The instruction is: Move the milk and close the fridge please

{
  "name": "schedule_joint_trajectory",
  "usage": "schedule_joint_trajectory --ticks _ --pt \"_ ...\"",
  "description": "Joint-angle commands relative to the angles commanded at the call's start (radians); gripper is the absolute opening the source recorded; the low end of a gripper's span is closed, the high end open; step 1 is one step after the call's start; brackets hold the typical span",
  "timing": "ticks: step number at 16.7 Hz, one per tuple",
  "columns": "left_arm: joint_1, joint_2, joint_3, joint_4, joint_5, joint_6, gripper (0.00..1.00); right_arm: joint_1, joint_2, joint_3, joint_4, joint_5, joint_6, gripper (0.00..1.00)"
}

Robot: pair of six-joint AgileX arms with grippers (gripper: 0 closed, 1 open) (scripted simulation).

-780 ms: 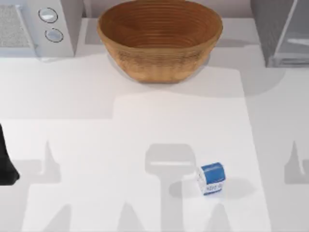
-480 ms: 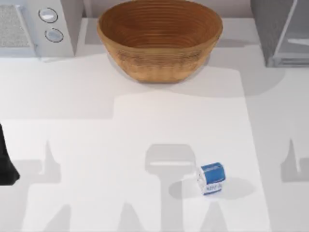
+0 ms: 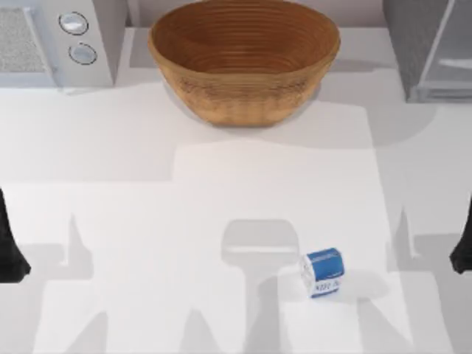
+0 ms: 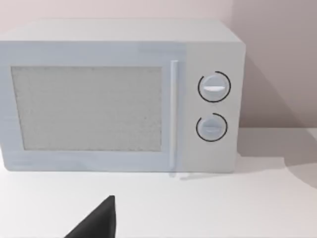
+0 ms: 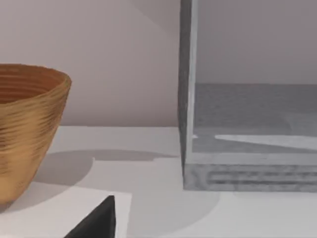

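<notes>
Milk [image 3: 323, 271] stands untouched between arms at table edges.

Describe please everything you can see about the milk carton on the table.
The milk carton is a small white box with a blue top and blue label print on its side. It looks like printed cardboard. It stands on the white table, slightly turned, toward the near edge and right of centre, well apart from the woven bowl at the back. Nothing touches it but the table; it casts a soft shadow to its right. Neither gripper is near it.
</notes>
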Motion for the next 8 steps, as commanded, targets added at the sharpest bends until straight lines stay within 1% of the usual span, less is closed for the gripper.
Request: schedule_joint_trajectory --ticks 2,4,6,8 --pt "0.0 0.0 0.0 0.0 0.0 0.0 1.0 0.128 0.102 0.003 0.096 0.13 0.002 1.0" --pt "0.0 0.0 0.0 0.0 0.0 0.0 1.0 0.229 0.186 0.005 0.176 0.234 0.004 1.0" --pt "0.0 0.0 0.0 0.0 0.0 0.0 1.0 0.297 0.246 0.008 0.234 0.306 0.005 1.0" --pt "0.0 0.0 0.0 0.0 0.0 0.0 1.0 0.332 0.277 0.01 0.265 0.342 0.006 1.0"
